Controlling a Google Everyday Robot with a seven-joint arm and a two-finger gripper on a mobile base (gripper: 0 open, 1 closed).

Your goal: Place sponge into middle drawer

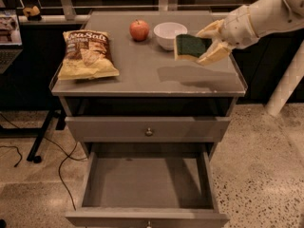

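Note:
The sponge (190,47), pale yellow with a dark green face, is held in the air above the right side of the cabinet top. My gripper (208,42) is shut on it, coming in from the right, with the green face turned toward the camera. The sponge's shadow lies on the top below it. The middle drawer (147,182) stands pulled open below, its flat grey floor bare. A closed grey drawer front with a round knob (149,131) sits one tier above it.
On the cabinet top (128,75) lie a chip bag (88,54) at the left, a red apple (139,30) and a white bowl (169,34) at the back. My white arm (266,15) reaches in from the upper right. Cables lie on the floor at the left.

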